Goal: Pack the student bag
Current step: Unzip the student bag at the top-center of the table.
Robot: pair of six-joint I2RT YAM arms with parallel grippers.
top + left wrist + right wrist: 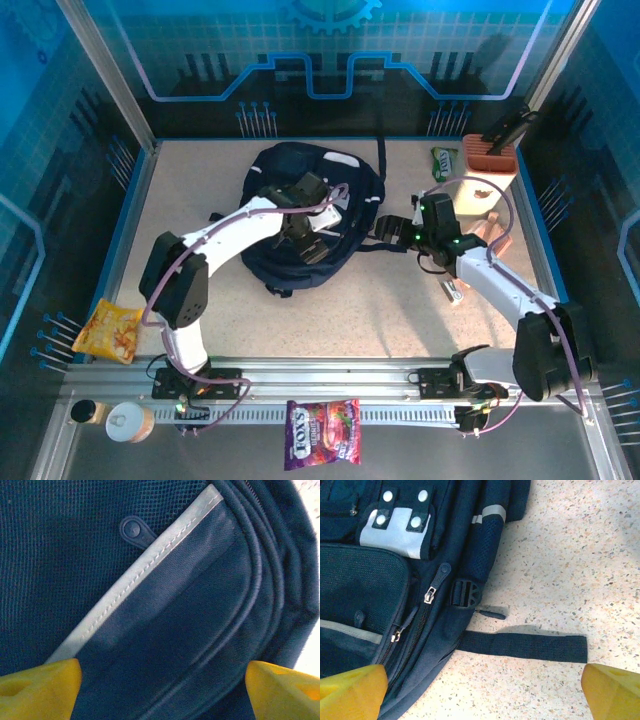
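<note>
Packing looks barely begun. The backpack [290, 165] lies flat in the upper middle of the top view. Nothing can be seen going into it. In the right wrist view the zip [429, 596] on its front looks closed, so opening the backpack seems to be the first job left.

The loose goods lie well apart from it:
- A yellow snack packet [110, 331] is at the lower left.
- A purple sweets bag [322, 433] is on the rail [400, 370] at the bottom centre.
- A green packet [445, 160] is at the upper right.

The left claw [305, 235] hovers over the middle of the backpack. In its own view the left claw [160, 690] has its yellow fingertips [40, 687] wide apart with nothing between them, just above a pocket edged with a pale stripe [140, 577].

The right claw [385, 230] sits at the backpack's right edge. It too is spread apart and holds nothing [480, 695], above a loose black strap [520, 647] lying on the table [380, 310].

Bare table lies to the left of the backpack and below it in the top view. The right side is tighter, with objects crowded near the wall [540, 210]. The trailing strap could snag a claw.
</note>
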